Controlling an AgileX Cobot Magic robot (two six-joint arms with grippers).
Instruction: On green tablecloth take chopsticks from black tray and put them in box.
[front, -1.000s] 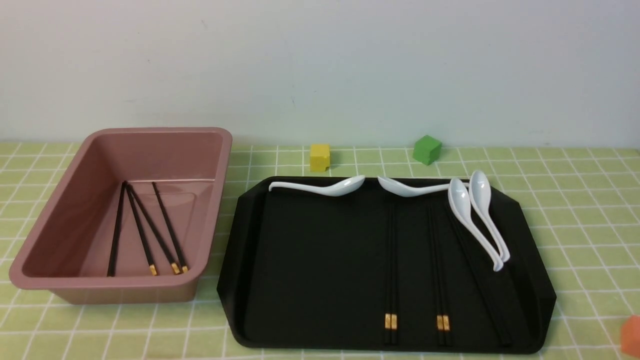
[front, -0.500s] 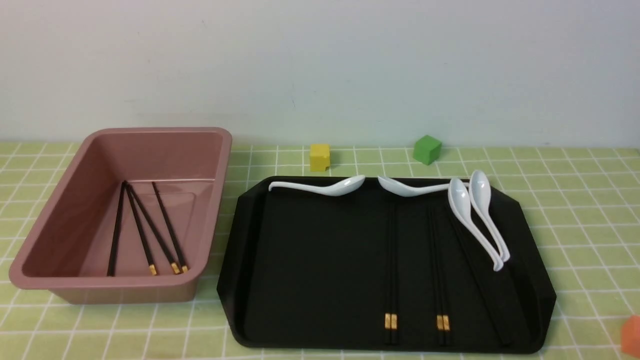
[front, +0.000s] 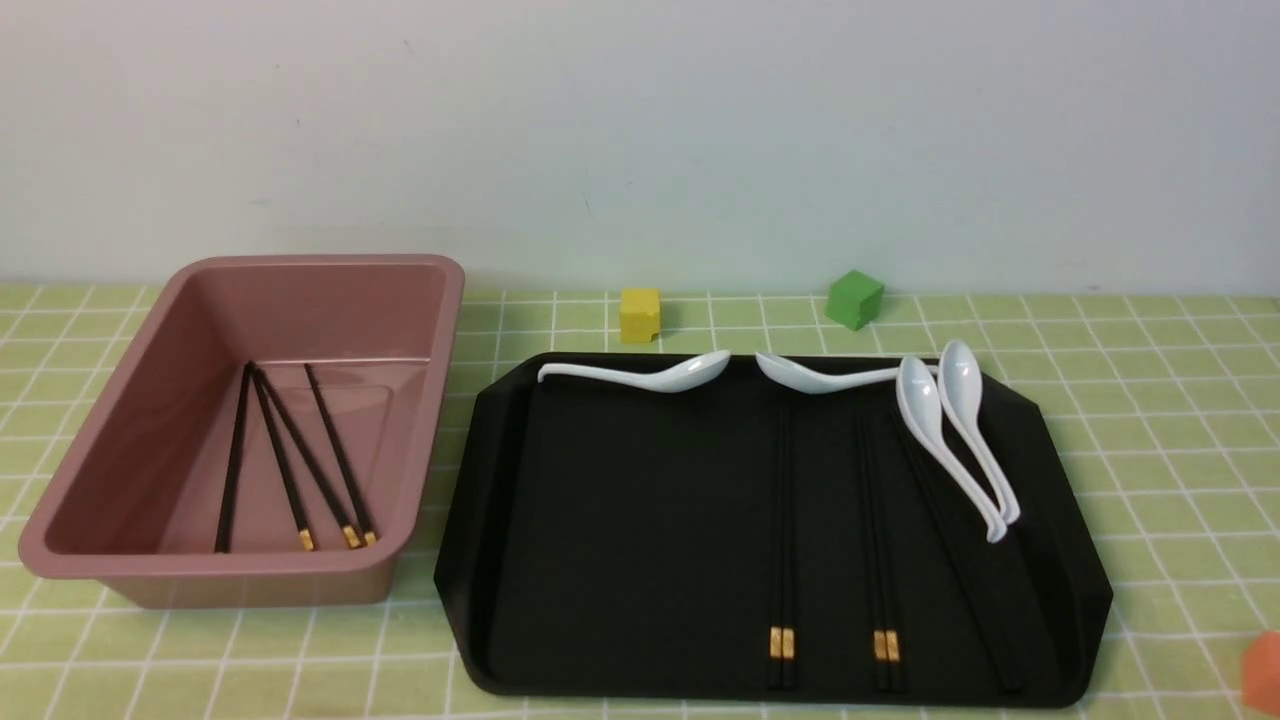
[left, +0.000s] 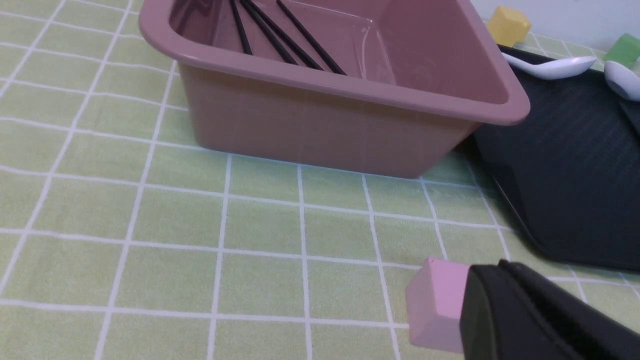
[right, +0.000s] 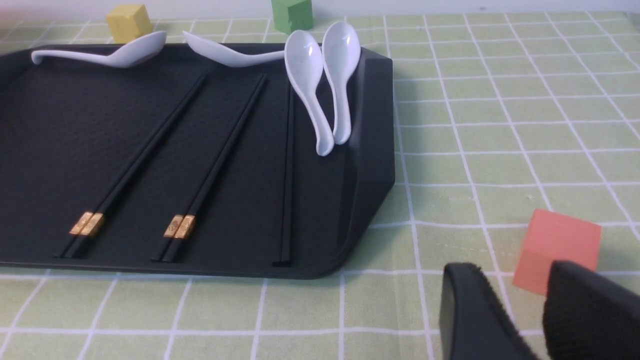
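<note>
On the black tray (front: 640, 560), chopsticks (front: 783, 520) lie beside white spoons (front: 948, 430); other chopsticks rest inside the pink box (front: 240, 564). Everything keeps its place since the earlier frame. Left pincer (left: 487, 270) is closed, empty; right pincer (right: 507, 270) is apart, also empty.

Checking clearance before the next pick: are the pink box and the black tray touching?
Apart. The front view shows a strip of green tablecloth between the pink box and the black tray.
</note>
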